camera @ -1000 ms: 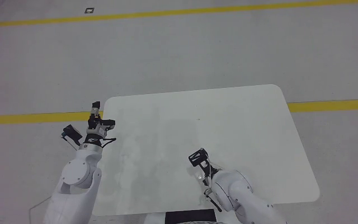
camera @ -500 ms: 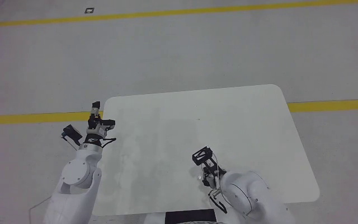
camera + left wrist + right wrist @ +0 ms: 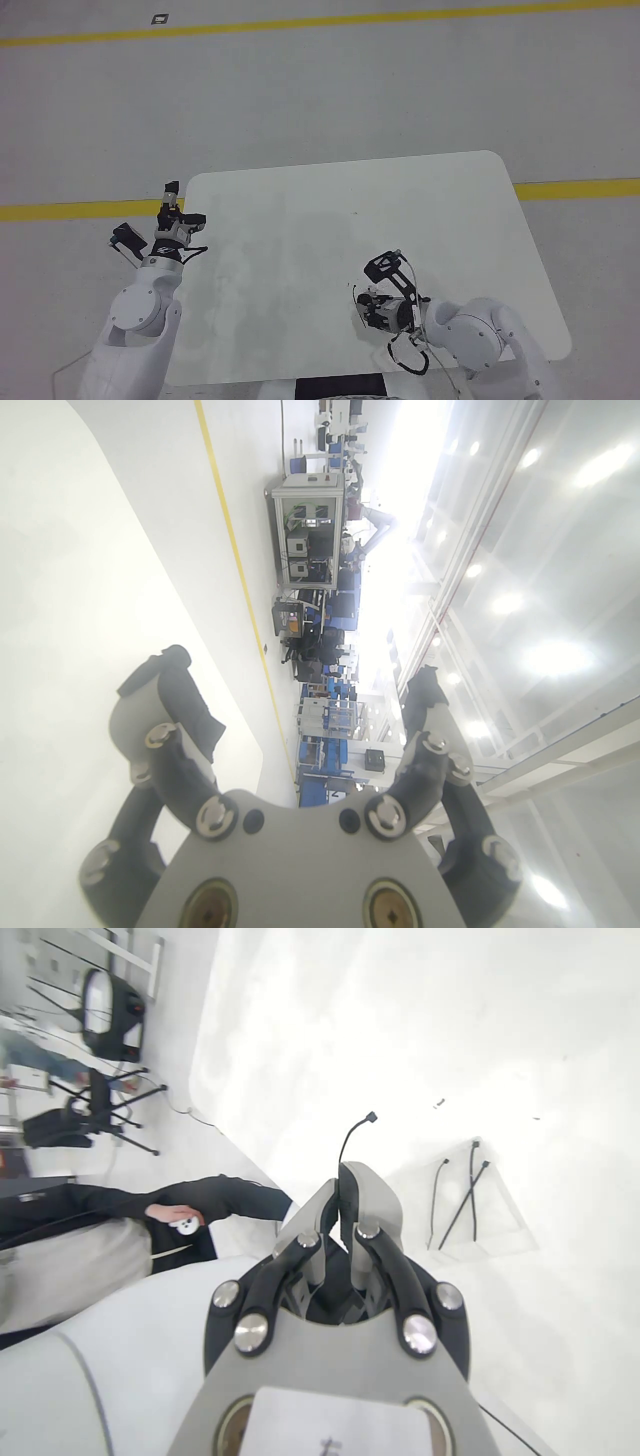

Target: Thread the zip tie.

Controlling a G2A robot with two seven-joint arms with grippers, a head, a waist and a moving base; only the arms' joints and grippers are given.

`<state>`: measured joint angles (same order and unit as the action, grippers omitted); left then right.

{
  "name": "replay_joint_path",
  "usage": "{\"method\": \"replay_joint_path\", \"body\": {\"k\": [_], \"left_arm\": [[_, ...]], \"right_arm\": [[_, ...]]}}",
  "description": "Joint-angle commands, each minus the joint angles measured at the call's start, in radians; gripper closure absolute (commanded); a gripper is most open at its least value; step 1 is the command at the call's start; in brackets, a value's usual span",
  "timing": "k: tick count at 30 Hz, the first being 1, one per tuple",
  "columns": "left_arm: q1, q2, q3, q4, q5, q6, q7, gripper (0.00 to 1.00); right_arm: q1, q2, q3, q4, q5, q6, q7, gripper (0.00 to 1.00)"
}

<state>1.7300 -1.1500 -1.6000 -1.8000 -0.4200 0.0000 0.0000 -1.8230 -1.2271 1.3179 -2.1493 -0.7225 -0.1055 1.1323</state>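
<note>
Grip on the zip tie belongs to the right gripper, whose fingers are clenched on the strap above the front edge of the surface. The tie's long axis runs straight out past the fingertips, bending slightly toward the small square head at its free end; it is thin, black and looks springy. Left gripper hangs at the left edge, well apart, fingers spread with nothing between them. Threading probably needs that arm brought across to the head. Where the tail lies I cannot tell.
</note>
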Motion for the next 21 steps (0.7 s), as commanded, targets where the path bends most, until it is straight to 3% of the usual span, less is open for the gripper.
{"method": "replay_joint_path", "body": {"k": [1,6,21], "left_arm": [[0.000,0.000,0.000,0.000,0.000,0.000,0.000,0.00],[0.000,0.000,0.000,0.000,0.000,0.000,0.000,0.00],[0.000,0.000,0.000,0.000,0.000,0.000,0.000,0.00]], "right_arm": [[0.004,0.003,0.024,0.024,0.099,-0.025,0.006,1.00],[0.029,0.013,0.053,0.093,0.229,-0.034,0.050,1.00],[0.029,0.013,0.053,0.093,0.229,-0.034,0.050,1.00]]}}
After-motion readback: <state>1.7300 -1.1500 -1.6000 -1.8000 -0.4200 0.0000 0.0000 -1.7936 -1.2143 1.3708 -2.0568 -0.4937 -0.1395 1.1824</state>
